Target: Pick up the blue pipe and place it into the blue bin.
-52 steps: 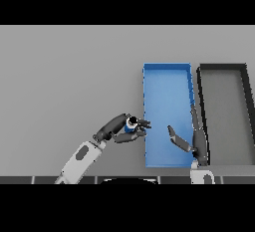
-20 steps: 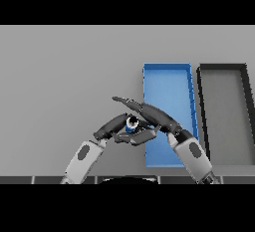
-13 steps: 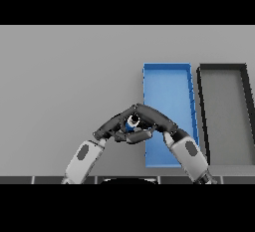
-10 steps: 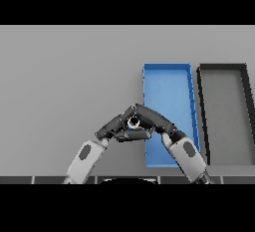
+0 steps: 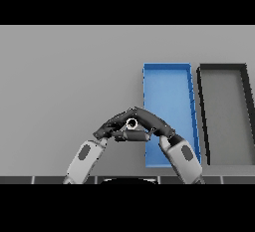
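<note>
Grey table (image 5: 60, 76) | blue pipe (image 5: 131, 123) between both hands, just left of blue bin (image 5: 167, 71), open end facing up | left hand (image 5: 110, 128) and right hand (image 5: 149, 121) both curl around it | bin lies right, nearer right hand.

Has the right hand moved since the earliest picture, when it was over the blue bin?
Yes. The right hand went left, its fingers past the edge of the blue rectangular bin, and now meets the left hand around the blue pipe.

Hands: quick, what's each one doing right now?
Left hand: curled round the blue pipe.
Right hand: fingers over the same pipe; grip cannot be told.
</note>
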Controlling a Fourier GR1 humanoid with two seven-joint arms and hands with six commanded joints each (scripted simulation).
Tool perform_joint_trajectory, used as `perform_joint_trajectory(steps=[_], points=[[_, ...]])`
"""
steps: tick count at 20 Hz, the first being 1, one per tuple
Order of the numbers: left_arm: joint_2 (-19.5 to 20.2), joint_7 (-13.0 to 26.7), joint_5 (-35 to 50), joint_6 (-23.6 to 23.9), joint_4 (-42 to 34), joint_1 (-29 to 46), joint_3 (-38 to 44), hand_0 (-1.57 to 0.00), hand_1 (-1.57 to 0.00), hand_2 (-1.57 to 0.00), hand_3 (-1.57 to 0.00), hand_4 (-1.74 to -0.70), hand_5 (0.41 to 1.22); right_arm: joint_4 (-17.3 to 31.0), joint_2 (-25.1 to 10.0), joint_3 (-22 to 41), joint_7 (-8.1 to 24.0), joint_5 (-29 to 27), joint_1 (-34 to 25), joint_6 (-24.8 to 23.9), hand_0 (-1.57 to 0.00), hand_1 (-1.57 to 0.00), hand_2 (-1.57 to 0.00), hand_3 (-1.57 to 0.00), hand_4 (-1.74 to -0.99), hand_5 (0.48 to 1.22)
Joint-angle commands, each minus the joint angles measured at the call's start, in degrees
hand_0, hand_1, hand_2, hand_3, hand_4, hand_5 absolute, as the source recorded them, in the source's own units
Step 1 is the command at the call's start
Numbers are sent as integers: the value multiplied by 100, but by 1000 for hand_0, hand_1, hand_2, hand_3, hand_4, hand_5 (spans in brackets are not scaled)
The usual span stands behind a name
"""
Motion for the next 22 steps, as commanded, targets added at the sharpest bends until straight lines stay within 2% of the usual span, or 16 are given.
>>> perform_joint_trajectory(steps=[1, 3, 4, 5, 6, 7, 8, 11, 12, 14, 17, 19, 21, 22], points=[[9, 11, -84, -3, -28, -3, -2, -1446, -1368, -1336, -1051, -1629, 1221, -92, -6, 2, -103, 63, 77, -23, -1554, -1554, -1555, -1547, -1496, 1197], [43, 81, -273, -82, 30, -33, -26, -940, -875, -855, -672, -1406, 1221, -22, 114, -37, 120, 155, -4, -13, -1560, -1560, -1560, -1556, -1497, 1206], [141, -40, -283, -266, 43, -26, 16, -752, -700, -684, -538, -1319, 1221, -4, 188, -7, 121, 224, 9, -4, -1562, -1563, -1563, -1559, -1497, 1209], [105, 36, -313, -361, 65, -51, 32, -601, -560, -547, -430, -1250, 1221, -7, 209, -57, 136, 249, 3, 14, -1564, -1564, -1564, -1561, -1498, 1211], [55, 175, -408, -425, 132, -104, 36, -481, -448, -437, -344, -1186, 1148, -24, 264, 13, 5, 391, 125, 14, -1565, -1566, -1566, -1563, -1498, 1213], [84, 143, -394, -482, 126, -75, 75, -384, -358, -350, -275, -1134, 1063, -42, 303, -38, 82, 386, 97, 37, -1567, -1567, -1567, -1565, -1498, 1215], [127, 349, -349, -495, 82, -72, 135, -307, -286, -279, -220, -1092, 984, -49, 319, -110, 21, 355, 90, 57, -1567, -1568, -1568, -1566, -1498, 1216], [131, 751, -305, -508, 44, -53, 165, -157, -146, -143, -112, -1011, 785, -54, 397, -138, -120, 467, 75, 76, -1569, -1569, -1569, -1568, -1499, 1218], [95, 679, -366, -480, 96, -51, 118, -125, -117, -114, -89, -991, 729, -34, 434, -129, -95, 525, 56, 91, -1570, -1570, -1570, -1569, -1499, 1219], [31, 859, -285, -443, 154, -79, 203, -80, -74, -73, -57, -975, 642, -39, 492, -140, -144, 551, 82, 132, -1570, -1570, -1570, -1570, -1499, 1220], [53, 1002, -272, -442, 184, -7, 232, -40, -38, -37, -29, -968, 557, 0, 571, -287, -257, 504, 42, 179, -1571, -1571, -1571, -1570, -1498, 1220], [46, 1020, -280, -398, 236, -42, 274, -25, -24, -23, -18, -970, 531, -34, 697, -446, -117, 359, -87, 126, -1571, -1571, -1571, -1571, -1497, 1221], [75, 948, -321, -401, 249, 35, 229, -16, -15, -14, -11, -969, 512, -183, 775, -628, 259, -10, -274, 156, -1571, -1571, -1571, -1571, -1495, 1221], [48, 1042, -386, -346, 267, -15, 218, -13, -12, -11, -9, -968, 501, -242, 804, -752, 477, -190, -428, 126, -1571, -1571, -1571, -1571, -1495, 1221]])
